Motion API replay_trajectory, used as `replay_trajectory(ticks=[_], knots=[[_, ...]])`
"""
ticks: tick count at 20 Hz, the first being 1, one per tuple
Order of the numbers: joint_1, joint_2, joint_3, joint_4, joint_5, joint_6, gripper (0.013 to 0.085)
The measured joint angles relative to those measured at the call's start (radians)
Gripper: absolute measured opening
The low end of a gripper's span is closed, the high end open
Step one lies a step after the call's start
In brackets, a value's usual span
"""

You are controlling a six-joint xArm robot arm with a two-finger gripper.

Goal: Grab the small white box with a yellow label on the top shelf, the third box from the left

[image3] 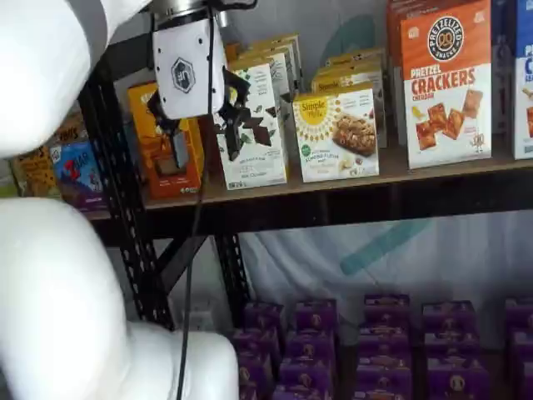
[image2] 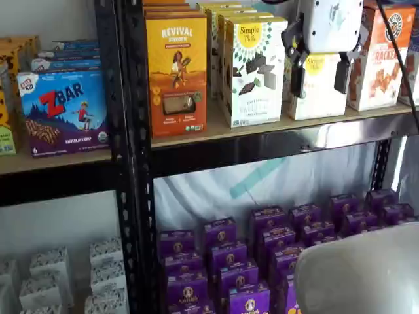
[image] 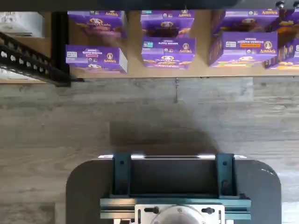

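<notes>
Your gripper [image2: 321,77] hung in front of the top shelf [image2: 275,140], white body above and two black fingers [image2: 298,80] pointing down with a plain gap between them, so the jaws stood apart and held nothing. In a shelf view the small white box [image2: 319,88] showed through that gap, its yellow round logo between the two fingers; the box sat on the shelf board behind them, and you could not tell from this view how far the fingers were from its face.

In a shelf view the gripper [image3: 204,125] appeared well to the side of the small white box [image3: 336,136], in front of the tall white carton [image3: 254,125] with the dark chocolate squares and the orange-yellow box [image3: 158,154] beside it. There the small white box stood free on the top shelf [image3: 333,196], upright, label facing out, just beside the tall white carton on one side and near the orange cracker box [image3: 445,83] on the other. More cartons stood in rows behind it.

The wrist view looked down on purple boxes [image: 168,51] on a low board, a grey wood floor, and the dark mount [image: 173,186] with teal brackets.
</notes>
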State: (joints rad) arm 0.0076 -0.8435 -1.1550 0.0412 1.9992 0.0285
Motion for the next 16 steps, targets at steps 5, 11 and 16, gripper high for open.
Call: replay_trajectory(ticks=[5,11,16], knots=[[-0.056,0.027,-0.025,0.063,0.053,-0.026,0.085],[-0.04,0.013,-0.017,0.029,0.023,-0.027,0.085],[-0.022,-0.009,0.012,0.006,-0.044,-0.022,0.085]])
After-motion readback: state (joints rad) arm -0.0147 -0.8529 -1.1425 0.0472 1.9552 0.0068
